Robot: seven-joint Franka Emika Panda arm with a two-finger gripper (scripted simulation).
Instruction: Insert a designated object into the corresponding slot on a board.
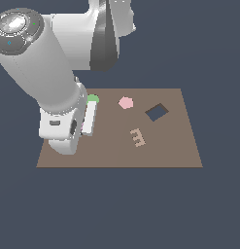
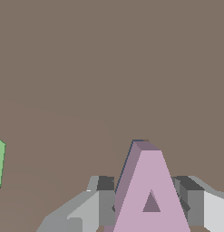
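Now, jaws: we see the gripper (image 2: 147,199) with a finger on each side of the A block (image 2: 147,195), touching its flanks, so we judge it clamped.
Block axis: its apex points away from the jaws, over the slot's edge.
Slot: we see the edge of the A-shaped recess as a dark blue sliver along the block's left side and tip; the rest is hidden under the block.
Nearby: a green piece (image 1: 93,99) sits just beside the jaws.
Farther out: pink pentagon (image 1: 125,102), tan E (image 1: 137,137), square hole (image 1: 157,112).
Room: open board between these.
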